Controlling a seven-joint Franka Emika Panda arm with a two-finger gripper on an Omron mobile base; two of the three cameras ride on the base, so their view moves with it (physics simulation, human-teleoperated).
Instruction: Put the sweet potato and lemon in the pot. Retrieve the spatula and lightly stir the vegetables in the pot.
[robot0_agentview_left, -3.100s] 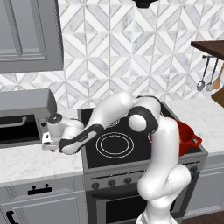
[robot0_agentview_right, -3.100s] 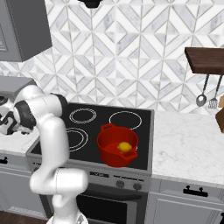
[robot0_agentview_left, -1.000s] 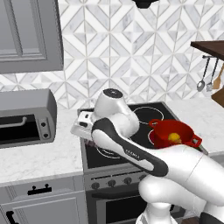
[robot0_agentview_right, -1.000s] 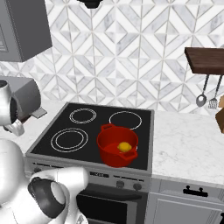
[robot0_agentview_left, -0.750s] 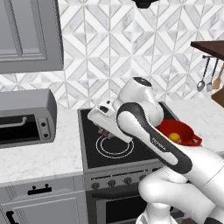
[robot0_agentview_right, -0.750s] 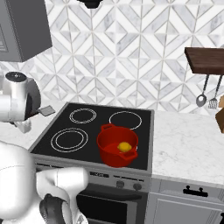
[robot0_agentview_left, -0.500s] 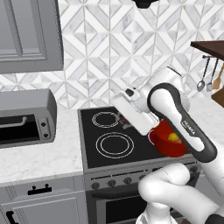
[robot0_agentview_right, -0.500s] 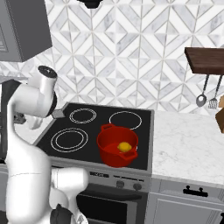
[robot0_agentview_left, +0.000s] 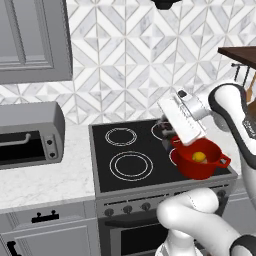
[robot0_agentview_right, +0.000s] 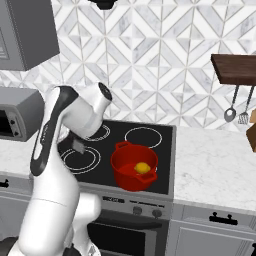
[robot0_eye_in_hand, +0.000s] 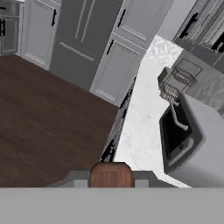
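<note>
The red pot (robot0_agentview_left: 200, 162) (robot0_agentview_right: 134, 166) stands on the stove's front right burner with the yellow lemon (robot0_agentview_left: 199, 156) (robot0_agentview_right: 142, 168) inside. The sweet potato is hidden. My gripper (robot0_agentview_right: 82, 137) (robot0_eye_in_hand: 111, 177) is shut on the spatula, whose red-brown handle (robot0_eye_in_hand: 111, 173) sits between the fingertips and whose pale grey blade (robot0_agentview_right: 77, 146) hangs below the hand. The hand (robot0_agentview_left: 182, 120) is held in the air over the stove, just left of the pot and above its rim level.
The black stove top (robot0_agentview_left: 130, 150) has free burners left of the pot. A grey toaster oven (robot0_agentview_left: 27, 135) sits on the left counter. Utensils (robot0_agentview_right: 231, 112) hang under a wooden shelf (robot0_agentview_right: 235, 67) at right. The hand view looks at a counter (robot0_eye_in_hand: 179, 135) and floor.
The arm has swung from the left counter rightward across the stove to beside the pot, carrying the spatula. The pot and lemon have not moved.
</note>
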